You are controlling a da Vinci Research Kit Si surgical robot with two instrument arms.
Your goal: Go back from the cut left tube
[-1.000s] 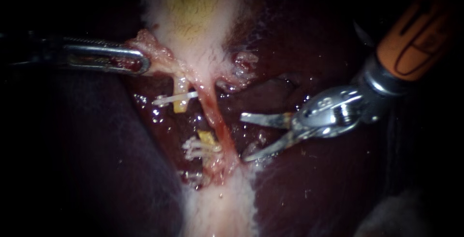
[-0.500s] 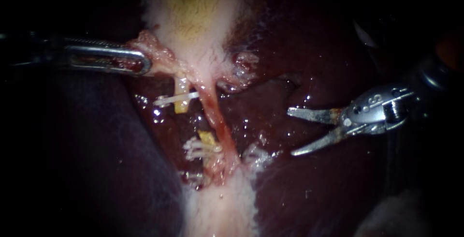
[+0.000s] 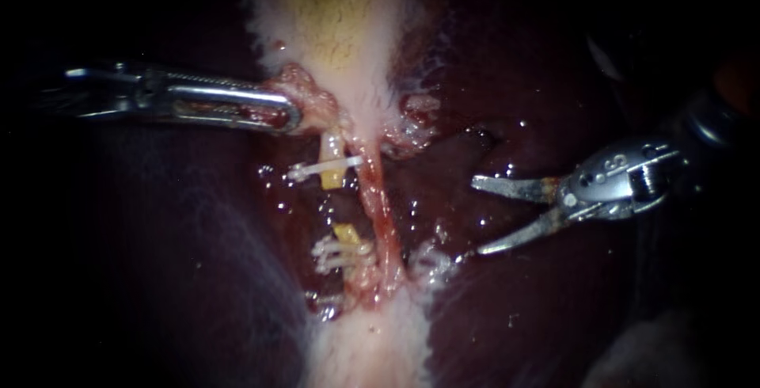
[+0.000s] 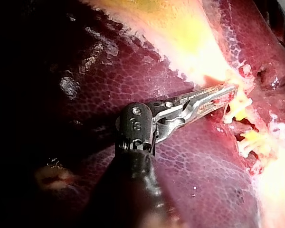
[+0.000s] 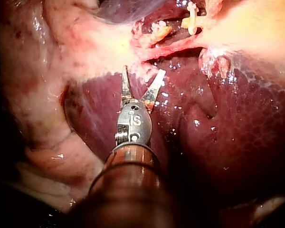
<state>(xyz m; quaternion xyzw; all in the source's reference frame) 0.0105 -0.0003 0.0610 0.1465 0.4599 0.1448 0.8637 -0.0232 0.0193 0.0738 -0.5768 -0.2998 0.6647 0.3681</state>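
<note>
The cut left tube shows two yellow stumps in the endoscope view: an upper stump with a white clip across it, and a lower stump with white clips. An uncut pink tube runs just right of them. My left instrument is shut on a reddish fold of gallbladder tissue above the stumps; the left wrist view shows its jaws closed on that fold. My right instrument has curved blades standing open over the liver, well right of the tubes, holding nothing.
The pale gallbladder with its yellow patch fills the top centre. Dark wet liver lies on both sides. A strip of pale fat runs down below the clips, with frayed whitish tissue near the lower blade.
My right instrument drew back to the right, away from the tubes, blades still open, then held still. My left instrument shifted right with its tissue, carrying the tubes and clips rightwards.
</note>
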